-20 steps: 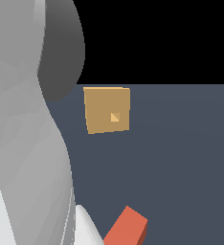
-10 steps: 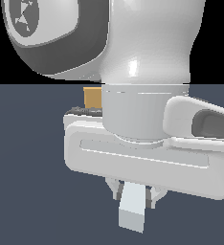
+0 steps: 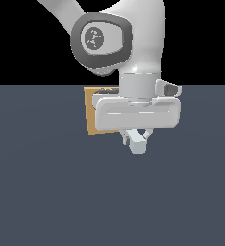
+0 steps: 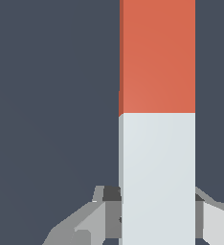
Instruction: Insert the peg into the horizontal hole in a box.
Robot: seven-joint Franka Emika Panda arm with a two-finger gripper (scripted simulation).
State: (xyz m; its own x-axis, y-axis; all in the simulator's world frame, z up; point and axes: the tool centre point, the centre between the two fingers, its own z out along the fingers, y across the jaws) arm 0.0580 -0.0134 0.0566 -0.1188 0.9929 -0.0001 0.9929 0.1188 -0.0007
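Between the fingers of the gripper (image 3: 136,138) the peg (image 4: 157,143) is pinched at its white half, leaving the red end free for insertion. Just behind the gripper, the box (image 3: 94,113) is partly hidden, its hole unseen.

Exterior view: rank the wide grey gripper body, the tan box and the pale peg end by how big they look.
1. Wide grey gripper body.
2. Tan orange-brown box, though only a strip shows behind the gripper and it sits farther from the camera, so its true size is unsure.
3. Pale grey-white peg end, held between the fingers.
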